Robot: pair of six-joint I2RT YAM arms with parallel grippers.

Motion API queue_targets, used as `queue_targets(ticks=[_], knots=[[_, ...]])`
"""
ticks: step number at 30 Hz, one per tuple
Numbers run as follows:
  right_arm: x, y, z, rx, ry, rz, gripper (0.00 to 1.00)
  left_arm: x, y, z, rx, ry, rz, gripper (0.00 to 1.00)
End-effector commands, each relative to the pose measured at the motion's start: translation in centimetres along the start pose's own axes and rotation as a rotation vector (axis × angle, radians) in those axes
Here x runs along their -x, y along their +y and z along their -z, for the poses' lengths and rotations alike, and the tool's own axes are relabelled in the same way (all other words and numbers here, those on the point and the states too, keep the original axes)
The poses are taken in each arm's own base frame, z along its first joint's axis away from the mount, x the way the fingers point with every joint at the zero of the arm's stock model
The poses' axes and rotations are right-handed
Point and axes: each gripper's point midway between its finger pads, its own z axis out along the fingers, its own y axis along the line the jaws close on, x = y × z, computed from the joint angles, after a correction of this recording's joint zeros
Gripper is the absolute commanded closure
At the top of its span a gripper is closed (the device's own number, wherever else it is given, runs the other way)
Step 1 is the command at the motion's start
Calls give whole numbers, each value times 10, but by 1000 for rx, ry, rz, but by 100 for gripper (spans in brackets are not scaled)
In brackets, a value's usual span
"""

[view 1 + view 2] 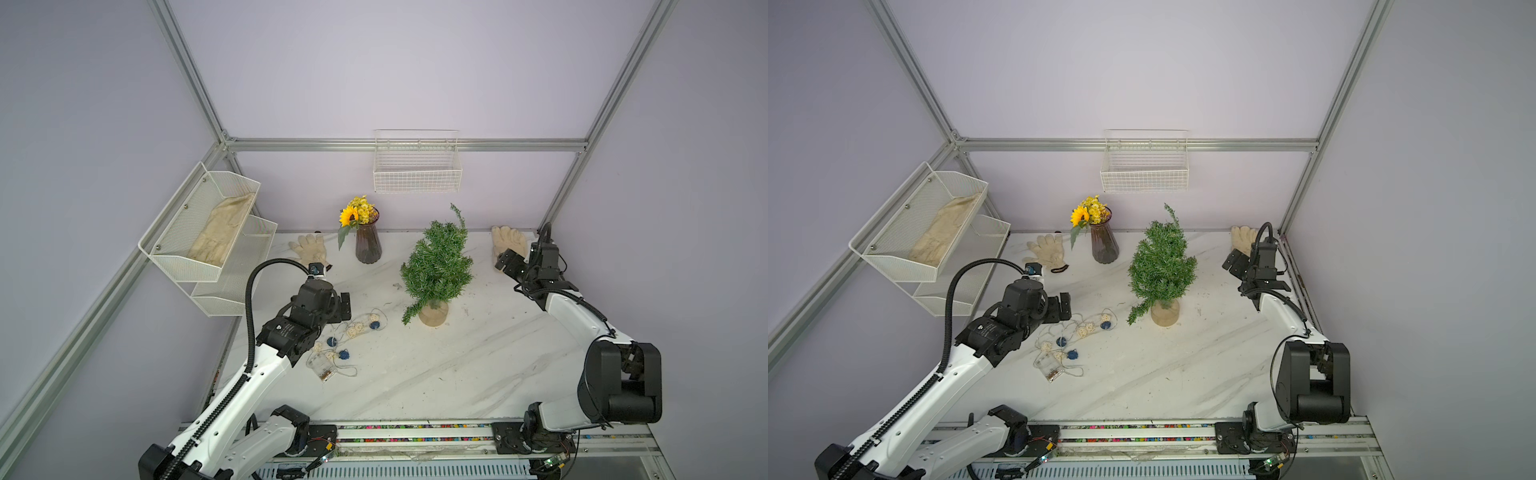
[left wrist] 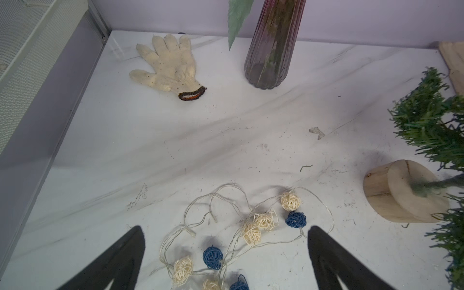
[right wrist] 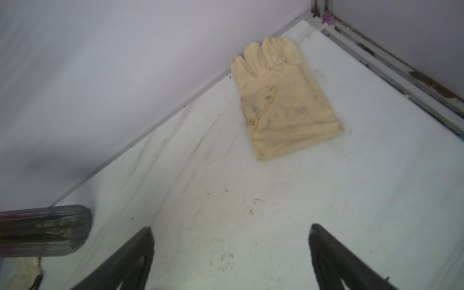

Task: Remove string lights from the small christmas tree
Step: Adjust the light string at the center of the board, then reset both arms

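The near half of the table (image 1: 457,374) is bare in the middle and at the right. The lights (image 1: 354,331) sprawl at the left, just short of the low sprig of the tree (image 1: 436,266). Tree and vase (image 1: 368,247) stand apart, a bare gap between them. The left glove (image 1: 308,245) and right glove (image 1: 508,240) lie flat at the far side. The shelf (image 1: 183,216) juts out from the left wall.
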Motion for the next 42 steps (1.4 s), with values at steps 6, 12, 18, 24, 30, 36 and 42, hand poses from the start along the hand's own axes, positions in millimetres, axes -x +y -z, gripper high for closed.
queue_targets(ticks=[6,12,18,24,30,36,42], knots=[[30,-22,20,-43,-422,170,3,4,-15,-2,-100,-58,-11,0],[17,-12,18,83,-524,185,3,9,-15,-11,-85,-111,-47,0],[4,-22,10,39,-555,204,3,45,13,1,74,-357,-84,0],[-30,-18,22,142,-646,263,3,39,33,-1,195,-578,-247,0],[-28,-6,-12,124,-524,310,3,-6,72,-42,294,-430,-334,0],[-34,5,-16,147,-505,361,3,-36,90,-69,311,-365,-279,0],[-34,5,-16,147,-507,359,3,-30,90,-81,262,-440,-211,0]])
